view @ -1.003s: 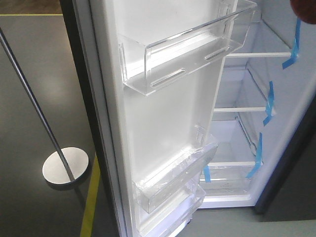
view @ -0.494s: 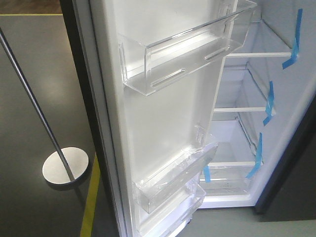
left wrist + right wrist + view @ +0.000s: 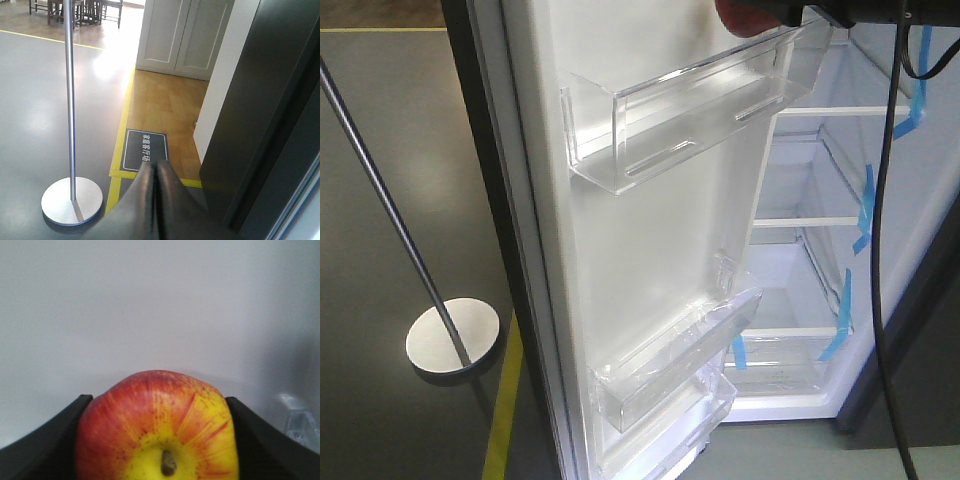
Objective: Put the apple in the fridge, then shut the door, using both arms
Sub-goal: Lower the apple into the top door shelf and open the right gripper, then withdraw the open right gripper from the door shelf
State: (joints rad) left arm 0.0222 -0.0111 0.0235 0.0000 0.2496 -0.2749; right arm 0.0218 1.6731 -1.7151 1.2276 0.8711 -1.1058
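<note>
Hugging the apple (image 3: 157, 430) from both sides, the right gripper (image 3: 156, 400) has its jaws clamped on it. The stem faces the camera, and there's plain white surface right behind; can't tell how close. In the front view the apple sits at the very top edge, just above the rim of the upper clear bin (image 3: 700, 110) on the door (image 3: 650, 240), which stands wide open. Past the bin, the fridge (image 3: 800, 270) shows white shelves with blue tape (image 3: 865, 205) and roomy gaps between them. A black cable (image 3: 882, 250) hangs across the opening. The left gripper (image 3: 155, 172) has its jaws pressed together on nothing, over grey floor (image 3: 35, 125). The door's dark outer face is on its right, a pole stand (image 3: 71, 197) on its left.
</note>
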